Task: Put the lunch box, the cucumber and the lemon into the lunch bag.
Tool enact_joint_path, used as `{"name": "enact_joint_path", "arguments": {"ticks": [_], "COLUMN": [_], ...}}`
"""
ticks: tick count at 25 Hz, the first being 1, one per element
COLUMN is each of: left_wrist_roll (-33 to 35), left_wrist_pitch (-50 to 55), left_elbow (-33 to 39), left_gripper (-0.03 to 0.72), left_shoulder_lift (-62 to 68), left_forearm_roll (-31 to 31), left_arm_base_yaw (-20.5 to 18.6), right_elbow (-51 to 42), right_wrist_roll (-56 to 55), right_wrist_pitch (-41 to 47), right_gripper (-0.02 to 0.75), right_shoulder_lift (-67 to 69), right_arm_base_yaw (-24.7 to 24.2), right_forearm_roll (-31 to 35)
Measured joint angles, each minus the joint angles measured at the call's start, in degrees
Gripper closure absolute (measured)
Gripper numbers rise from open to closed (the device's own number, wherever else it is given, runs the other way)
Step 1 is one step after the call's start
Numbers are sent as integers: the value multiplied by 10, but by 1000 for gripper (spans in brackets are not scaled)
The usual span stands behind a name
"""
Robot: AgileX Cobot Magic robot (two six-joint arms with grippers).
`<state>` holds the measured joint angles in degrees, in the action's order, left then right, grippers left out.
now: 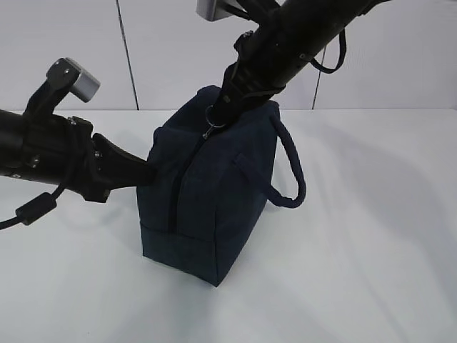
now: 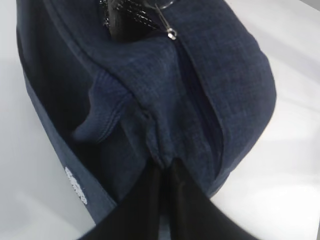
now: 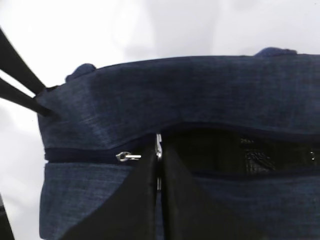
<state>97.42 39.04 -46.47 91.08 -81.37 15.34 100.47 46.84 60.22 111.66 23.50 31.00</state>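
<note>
Exterior view: lunch bag (image 1: 214, 193) stood upright on white table (image 1: 371, 250), left gripper (image 1: 146, 173) pinched shut on its end fabric, right gripper (image 1: 218, 118) closed on the ring pull (image 1: 214, 112) on top, loop handle (image 1: 289, 168) hung at the side; left wrist view: fabric fold clamped between fingers (image 2: 145, 210), white logo (image 2: 76, 184) seen; right wrist view: ring pull gripped between closed jaws, zipper partly opened, dark interior seen
</note>
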Motion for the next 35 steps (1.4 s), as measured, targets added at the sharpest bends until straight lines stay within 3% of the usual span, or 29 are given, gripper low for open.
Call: {"name": "enact_joint_path", "arguments": {"ticks": [29, 35], "left_wrist_roll": [-14, -14], "left_wrist_pitch": [-4, -14], "left_elbow": [0, 0], "left_gripper": [693, 693], "left_shoulder_lift": [0, -2], "left_forearm_roll": [18, 20], "left_arm_base_yaw": [0, 0], "right_elbow": [63, 95], "right_wrist_roll": [-1, -1], "right_wrist_pitch": [-12, 36], "right_gripper": [730, 730], "right_shoulder_lift": [52, 53], "right_arm_base_yaw": [-22, -28], "right_forearm_roll": [-7, 12]}}
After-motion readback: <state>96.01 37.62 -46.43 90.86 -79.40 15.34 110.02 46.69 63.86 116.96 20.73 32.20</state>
